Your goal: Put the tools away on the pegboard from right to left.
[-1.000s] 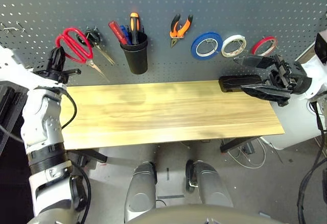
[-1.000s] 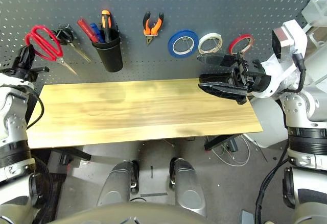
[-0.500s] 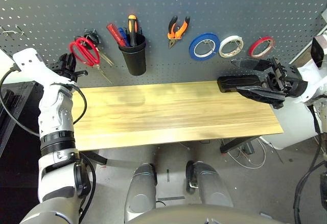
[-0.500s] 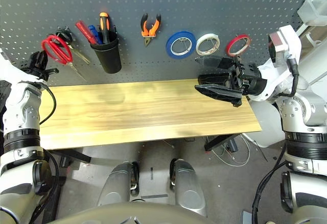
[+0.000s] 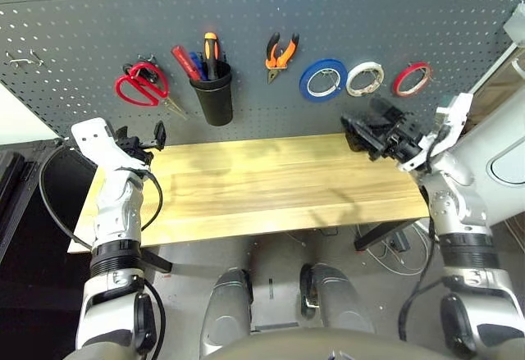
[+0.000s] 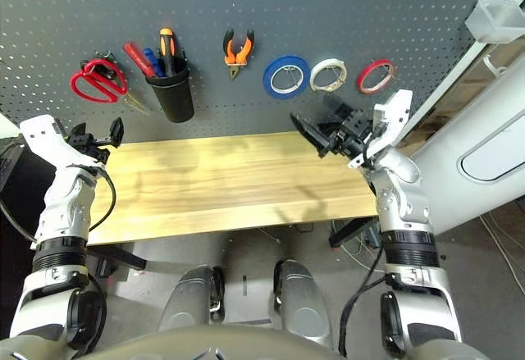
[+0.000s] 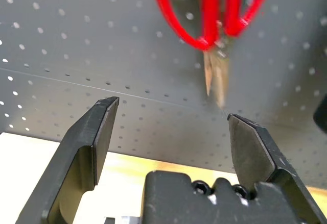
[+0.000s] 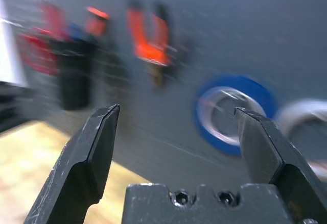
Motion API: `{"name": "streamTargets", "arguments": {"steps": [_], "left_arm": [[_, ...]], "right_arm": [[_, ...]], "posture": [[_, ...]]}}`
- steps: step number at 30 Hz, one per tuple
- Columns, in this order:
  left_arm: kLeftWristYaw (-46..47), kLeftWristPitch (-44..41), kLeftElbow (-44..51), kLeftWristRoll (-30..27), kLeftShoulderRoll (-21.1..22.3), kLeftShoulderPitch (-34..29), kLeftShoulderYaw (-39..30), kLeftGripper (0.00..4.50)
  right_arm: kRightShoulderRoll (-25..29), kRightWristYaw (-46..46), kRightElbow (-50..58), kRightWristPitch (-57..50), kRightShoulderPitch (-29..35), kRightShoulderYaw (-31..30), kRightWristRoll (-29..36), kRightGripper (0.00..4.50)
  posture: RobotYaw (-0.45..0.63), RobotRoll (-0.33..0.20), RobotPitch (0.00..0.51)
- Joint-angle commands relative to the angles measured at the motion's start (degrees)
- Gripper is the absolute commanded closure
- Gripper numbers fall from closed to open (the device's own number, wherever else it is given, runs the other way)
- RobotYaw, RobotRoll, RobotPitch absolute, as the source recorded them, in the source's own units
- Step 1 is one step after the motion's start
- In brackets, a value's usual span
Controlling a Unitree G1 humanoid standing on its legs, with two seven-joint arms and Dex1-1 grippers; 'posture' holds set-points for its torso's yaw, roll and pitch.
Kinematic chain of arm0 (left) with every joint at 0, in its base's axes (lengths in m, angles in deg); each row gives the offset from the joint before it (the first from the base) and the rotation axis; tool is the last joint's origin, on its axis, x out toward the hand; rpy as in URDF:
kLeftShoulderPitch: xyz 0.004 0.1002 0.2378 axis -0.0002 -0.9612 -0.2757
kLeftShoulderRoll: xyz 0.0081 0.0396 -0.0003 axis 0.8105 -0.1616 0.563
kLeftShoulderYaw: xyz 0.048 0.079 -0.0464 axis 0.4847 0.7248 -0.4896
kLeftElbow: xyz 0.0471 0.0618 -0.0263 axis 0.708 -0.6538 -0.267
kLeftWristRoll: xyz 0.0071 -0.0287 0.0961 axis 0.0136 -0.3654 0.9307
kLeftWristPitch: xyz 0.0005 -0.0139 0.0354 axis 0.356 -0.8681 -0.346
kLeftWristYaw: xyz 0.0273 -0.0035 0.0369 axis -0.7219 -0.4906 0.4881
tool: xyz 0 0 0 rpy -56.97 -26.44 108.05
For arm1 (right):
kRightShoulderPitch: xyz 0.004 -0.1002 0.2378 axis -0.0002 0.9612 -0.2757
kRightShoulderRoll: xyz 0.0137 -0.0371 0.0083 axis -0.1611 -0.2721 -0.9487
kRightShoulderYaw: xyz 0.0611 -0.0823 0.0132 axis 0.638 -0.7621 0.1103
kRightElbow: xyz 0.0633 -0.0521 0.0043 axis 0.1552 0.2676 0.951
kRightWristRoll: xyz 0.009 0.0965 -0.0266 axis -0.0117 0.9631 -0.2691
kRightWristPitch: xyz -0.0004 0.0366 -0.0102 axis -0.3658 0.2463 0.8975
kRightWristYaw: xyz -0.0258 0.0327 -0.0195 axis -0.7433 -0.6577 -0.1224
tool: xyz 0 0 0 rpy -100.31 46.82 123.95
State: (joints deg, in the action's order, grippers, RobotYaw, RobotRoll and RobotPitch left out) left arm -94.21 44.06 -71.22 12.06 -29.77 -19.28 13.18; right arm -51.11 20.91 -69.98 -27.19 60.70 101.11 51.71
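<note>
Both grippers, left (image 7: 171, 147) and right (image 8: 176, 147), gape empty; red scissors (image 5: 141, 86), screwdriver (image 5: 184, 57), pliers (image 5: 280, 52) and red ring (image 5: 411, 79) hang on the pegboard (image 5: 271, 3); task apparently complete.

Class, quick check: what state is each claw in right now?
Left claw: open, holding nothing.
Right claw: open, holding nothing.

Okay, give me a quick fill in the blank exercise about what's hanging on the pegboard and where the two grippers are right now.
1. The red-handled scissors hang at the far ____ of the pegboard.
2. The tape ring between the red tape ring and the blue one is ____.
3. The screwdriver stands in a black ____.
4. Both the left gripper and the right gripper have their jaws ____.

Missing words: left; white; cup; open
</note>
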Motion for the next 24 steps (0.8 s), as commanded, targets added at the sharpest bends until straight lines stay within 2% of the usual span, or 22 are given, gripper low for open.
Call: {"name": "streamTargets", "arguments": {"steps": [1,9,15,24], "left_arm": [[0.28,3.87,-2.66,1.92,-0.77,-1.10,1.15,0.02],[1.73,10.11,-5.41,1.94,-1.67,-2.39,0.18,0.02],[5.81,9.12,-3.04,2.86,-2.42,-2.50,-0.03,0.02],[9.66,5.89,2.15,3.52,-2.37,-3.48,-0.36,0.02]], "right_arm": [[-1.02,-5.40,-5.75,4.40,-1.76,1.17,-2.59,0.00],[-1.97,-14.98,-18.44,11.50,-4.48,1.78,-6.11,0.00],[-1.01,-14.61,-25.05,15.33,-4.31,2.25,-6.16,0.00],[-1.45,-13.34,-24.64,15.73,-3.99,1.99,-5.31,0.00]], "posture": [[-0.12,0.000,0.055],[-0.11,0.000,0.052],[-0.11,0.000,0.047],[-0.10,0.000,0.038]]}}
